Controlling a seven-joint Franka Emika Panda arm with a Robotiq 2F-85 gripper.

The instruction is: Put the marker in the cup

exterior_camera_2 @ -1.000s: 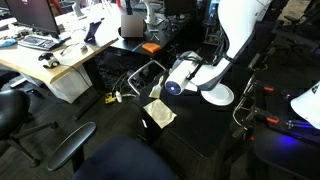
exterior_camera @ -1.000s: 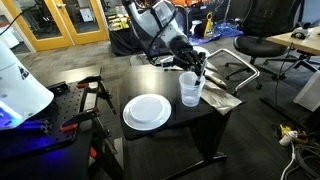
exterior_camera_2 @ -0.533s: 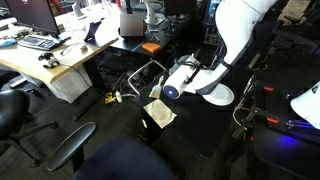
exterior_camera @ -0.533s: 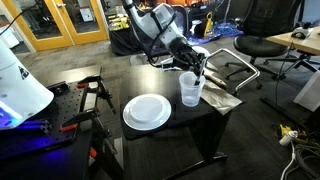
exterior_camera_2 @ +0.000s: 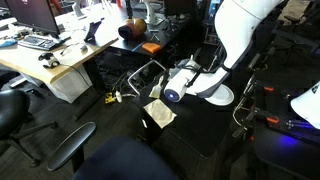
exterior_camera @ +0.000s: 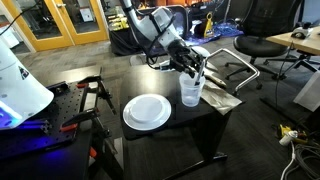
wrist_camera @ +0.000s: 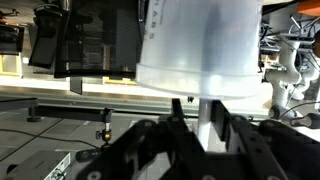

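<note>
Where the black worktop meets its near edge, the white plate lies flat, with bare top open between it and the near right corner. Just past the plate toward the right edge stands the cup, upright, apart from the plate. A tan flat piece lies beside the cup, at the right edge. The gripper hangs right over the cup's rim; the marker shows as a thin dark stick, upright at the fingertips, its lower end inside the cup. The wrist view is filled by the cup, jaws narrow; whether they grip the marker cannot be told. The far left half of the top is bare. Beyond: red clamp off the left edge, office chair behind, a desk in an exterior view.
</note>
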